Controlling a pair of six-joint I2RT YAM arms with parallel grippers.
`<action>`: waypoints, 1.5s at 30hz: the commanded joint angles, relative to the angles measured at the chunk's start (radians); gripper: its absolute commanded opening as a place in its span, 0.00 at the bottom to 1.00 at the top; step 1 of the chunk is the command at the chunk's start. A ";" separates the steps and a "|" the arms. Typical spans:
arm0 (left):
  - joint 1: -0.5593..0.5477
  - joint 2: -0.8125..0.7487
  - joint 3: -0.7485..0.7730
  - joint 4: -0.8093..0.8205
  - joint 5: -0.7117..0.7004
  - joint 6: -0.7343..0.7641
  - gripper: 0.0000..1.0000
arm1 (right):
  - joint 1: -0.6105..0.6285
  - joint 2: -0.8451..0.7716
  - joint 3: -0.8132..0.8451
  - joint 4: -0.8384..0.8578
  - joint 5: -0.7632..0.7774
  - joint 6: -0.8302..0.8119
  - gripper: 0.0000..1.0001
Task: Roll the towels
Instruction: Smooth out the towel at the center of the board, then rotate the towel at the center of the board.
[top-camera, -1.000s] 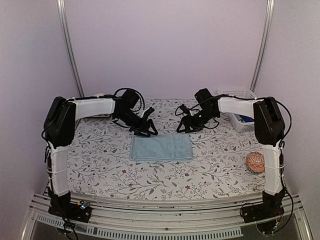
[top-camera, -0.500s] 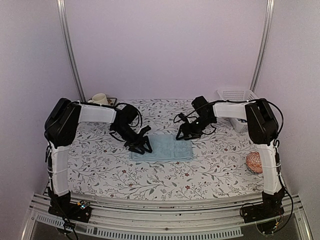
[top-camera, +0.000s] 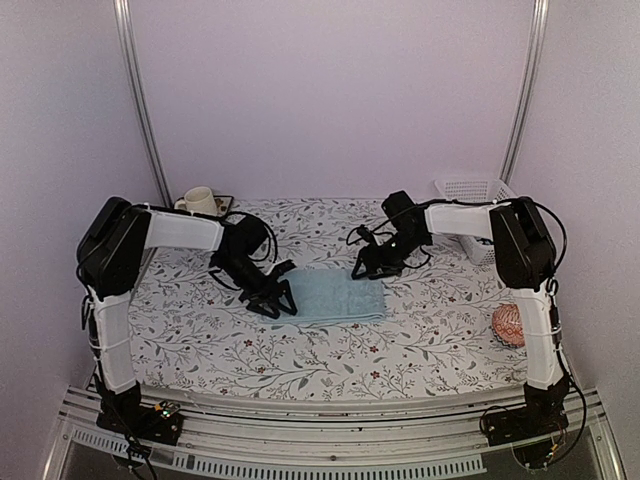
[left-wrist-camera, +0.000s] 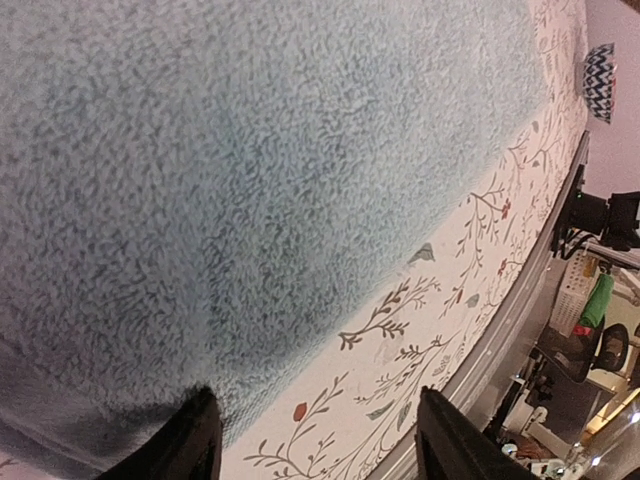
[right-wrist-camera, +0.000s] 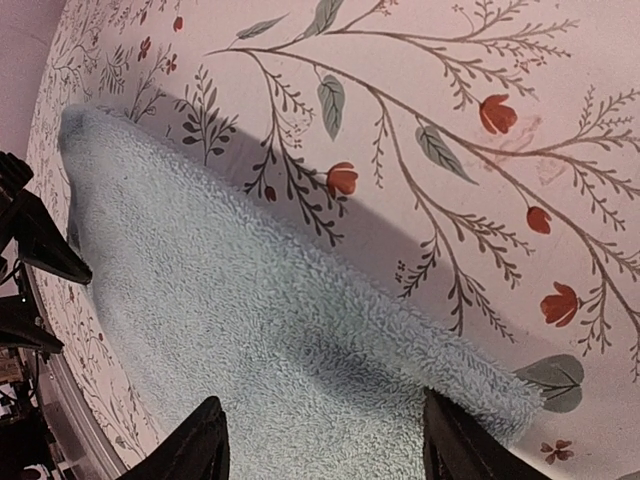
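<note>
The left gripper (top-camera: 276, 300), its jaws spread, sits low over the left end of the pale blue terry-cloth towel (top-camera: 335, 297) lying flat mid-table on the flower-printed white cover (top-camera: 200, 330), while the right gripper (top-camera: 362, 270), likewise spread, straddles its far-right corner.

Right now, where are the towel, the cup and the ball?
towel (top-camera: 335, 297): top view, middle of its flat surface.
cup (top-camera: 199, 199): top view, its side wall.
ball (top-camera: 506, 325): top view, its visible middle.
</note>
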 joint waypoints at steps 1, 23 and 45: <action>0.007 0.002 0.051 -0.054 -0.045 0.000 0.73 | -0.007 -0.014 0.054 -0.040 -0.017 -0.040 0.68; -0.115 -0.176 -0.053 -0.042 0.001 0.075 0.97 | -0.070 -0.155 0.092 -0.060 0.098 -0.093 0.99; -0.087 0.069 0.060 -0.020 -0.297 0.042 0.97 | -0.101 -0.150 0.072 -0.054 0.140 -0.095 0.99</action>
